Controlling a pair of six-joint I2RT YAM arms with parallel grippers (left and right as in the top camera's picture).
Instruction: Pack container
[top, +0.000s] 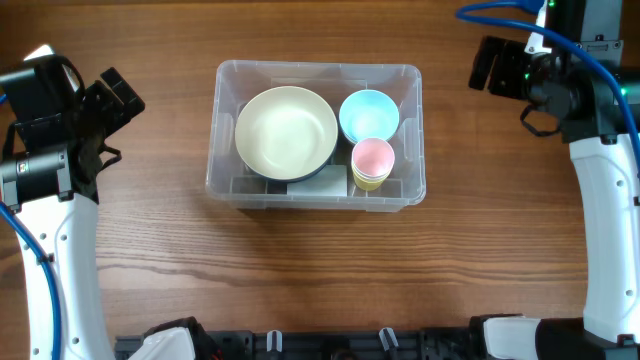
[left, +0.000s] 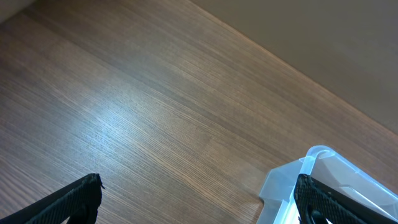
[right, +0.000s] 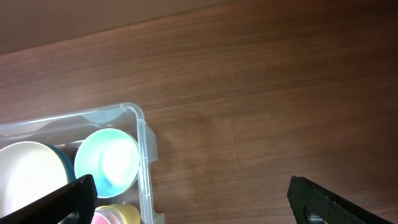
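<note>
The clear plastic container (top: 316, 69) stands mid-table. Inside it a large cream bowl (top: 286, 130) rests on a dark bowl at the left. A light blue bowl (top: 369, 115) sits at the back right, and a pink cup (top: 373, 158) is stacked on yellow cups in front of it. My left gripper (top: 118, 98) hovers open to the left of the container, holding nothing. In the left wrist view the left gripper (left: 199, 202) spans bare wood and the container's corner (left: 292, 180). My right gripper (top: 488, 65) is open and empty, off the container's back right corner. In the right wrist view the right gripper (right: 193, 196) hangs over the table beside the container's rim (right: 144, 155) and the blue bowl (right: 107, 160).
The wooden table (top: 320, 270) surrounds the container on all sides. The white arm links stand along the left edge (top: 60, 250) and the right edge (top: 610, 230). A black rail (top: 320, 345) runs along the front edge.
</note>
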